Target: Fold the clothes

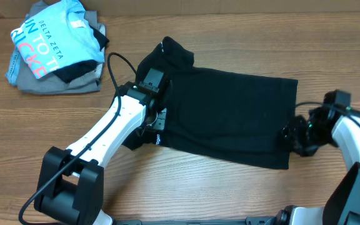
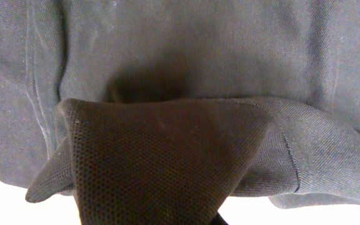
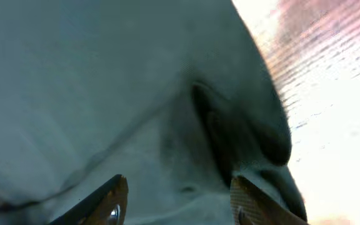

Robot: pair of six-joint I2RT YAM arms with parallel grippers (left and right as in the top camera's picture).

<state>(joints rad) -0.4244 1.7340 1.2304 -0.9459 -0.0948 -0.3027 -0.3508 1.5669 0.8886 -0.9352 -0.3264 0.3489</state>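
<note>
One soft, fine-knit black T-shirt [image 1: 230,115], roughly rectangular, creased.

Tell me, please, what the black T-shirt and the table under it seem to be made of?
The black T-shirt looks like soft, matte knit fabric. The left wrist view shows a fine, mesh-like weave and stitched seams, and it drapes and creases loosely. Whether it is cotton or a blend cannot be told. The table looks like wood or wood-look laminate, with brown grain lines and a slight sheen.

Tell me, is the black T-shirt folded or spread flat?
Partly folded: the black T-shirt lies mostly flat, but one edge is lifted over its body.
</note>
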